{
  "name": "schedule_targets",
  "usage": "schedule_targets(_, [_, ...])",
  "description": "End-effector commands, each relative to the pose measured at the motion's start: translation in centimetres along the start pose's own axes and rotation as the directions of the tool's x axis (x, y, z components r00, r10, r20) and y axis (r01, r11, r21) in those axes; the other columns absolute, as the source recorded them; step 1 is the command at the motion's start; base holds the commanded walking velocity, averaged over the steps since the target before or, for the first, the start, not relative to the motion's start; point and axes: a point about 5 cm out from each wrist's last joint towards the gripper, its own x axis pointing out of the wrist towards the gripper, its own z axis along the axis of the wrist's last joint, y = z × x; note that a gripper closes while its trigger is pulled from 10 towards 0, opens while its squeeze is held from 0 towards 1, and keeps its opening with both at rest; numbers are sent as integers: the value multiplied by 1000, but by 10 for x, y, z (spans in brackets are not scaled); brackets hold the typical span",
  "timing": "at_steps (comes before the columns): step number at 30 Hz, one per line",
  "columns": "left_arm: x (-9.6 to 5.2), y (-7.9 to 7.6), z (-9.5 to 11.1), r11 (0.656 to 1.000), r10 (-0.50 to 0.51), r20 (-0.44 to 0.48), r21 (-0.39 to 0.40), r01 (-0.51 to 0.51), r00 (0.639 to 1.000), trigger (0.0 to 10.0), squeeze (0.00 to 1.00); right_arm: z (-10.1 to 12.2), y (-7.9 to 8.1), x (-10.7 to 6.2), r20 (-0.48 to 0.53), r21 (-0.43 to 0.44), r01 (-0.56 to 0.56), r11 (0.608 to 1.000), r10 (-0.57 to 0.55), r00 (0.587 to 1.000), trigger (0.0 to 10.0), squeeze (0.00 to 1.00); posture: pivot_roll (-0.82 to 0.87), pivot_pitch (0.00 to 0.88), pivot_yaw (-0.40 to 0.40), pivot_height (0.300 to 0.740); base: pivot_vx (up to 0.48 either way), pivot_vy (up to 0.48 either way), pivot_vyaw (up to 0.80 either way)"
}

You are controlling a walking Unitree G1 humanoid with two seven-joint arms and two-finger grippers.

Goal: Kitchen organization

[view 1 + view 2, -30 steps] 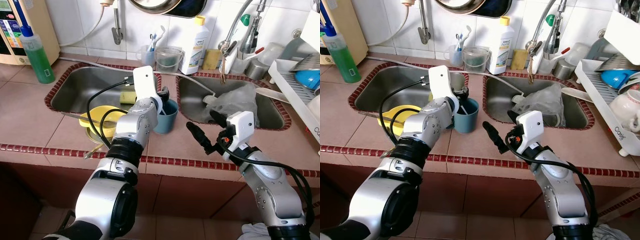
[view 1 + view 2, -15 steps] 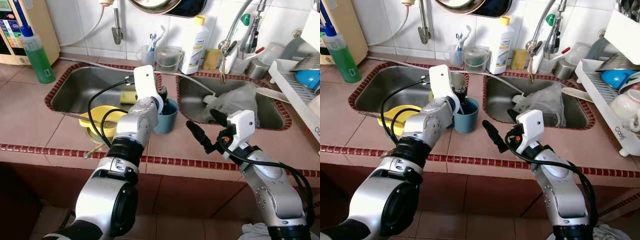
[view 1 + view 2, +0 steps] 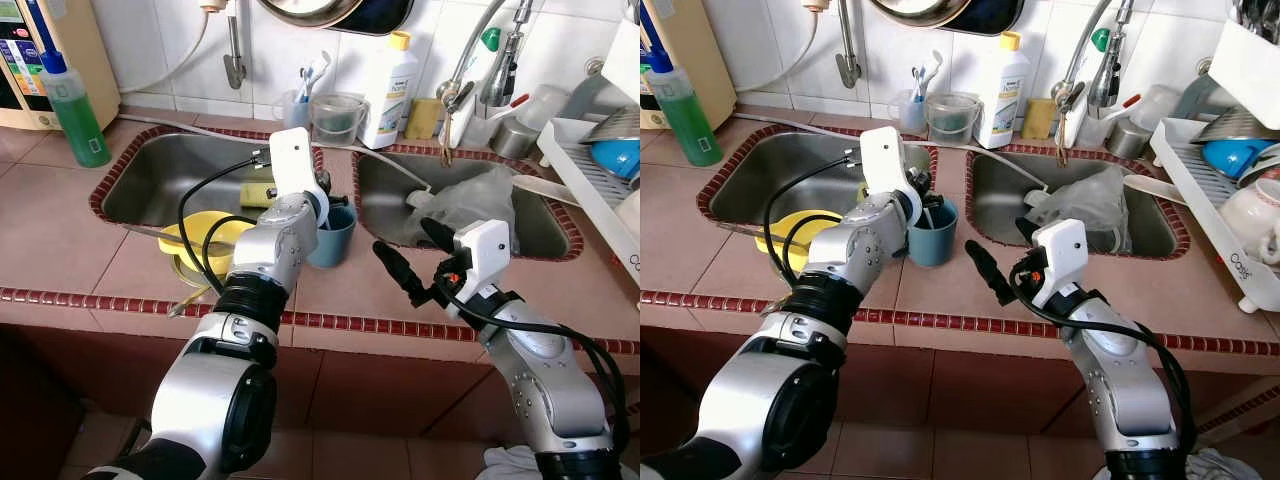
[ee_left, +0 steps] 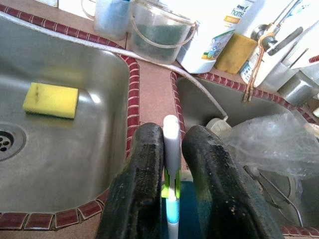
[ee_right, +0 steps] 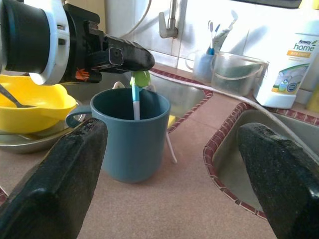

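Two fingers of the left gripper (image 4: 169,164) pinch a light, stiff toothbrush (image 4: 171,149) near its top end over the mug (image 5: 130,132); right gripper (image 5: 169,149) gapes wide.

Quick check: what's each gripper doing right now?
Left gripper: shut on the toothbrush, over the blue cup.
Right gripper: open, holding nothing, facing the cup.

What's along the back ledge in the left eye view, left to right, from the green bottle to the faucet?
Green soap bottle → wall tap spout → toothbrush cup → clear plastic bucket → white detergent bottle → yellow sponge → faucet.
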Motion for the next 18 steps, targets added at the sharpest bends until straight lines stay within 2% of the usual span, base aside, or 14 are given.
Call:
schedule_targets(1, [0, -17, 4, 999, -49, 9, 1, 49, 999, 0, 0, 2, -2, 1, 1, -10, 2, 1000, -2, 1000, 10000, 0, 29, 0, -29, 740, 0, 0, 0])
schedule_targets(18, [-1, -18, 9, 996, -87, 16, -1, 87, 996, 0, 0, 2, -2, 3, -2, -11, 9, 1000, -9, 1000, 10000, 0, 33, 0, -27, 740, 0, 0, 0])
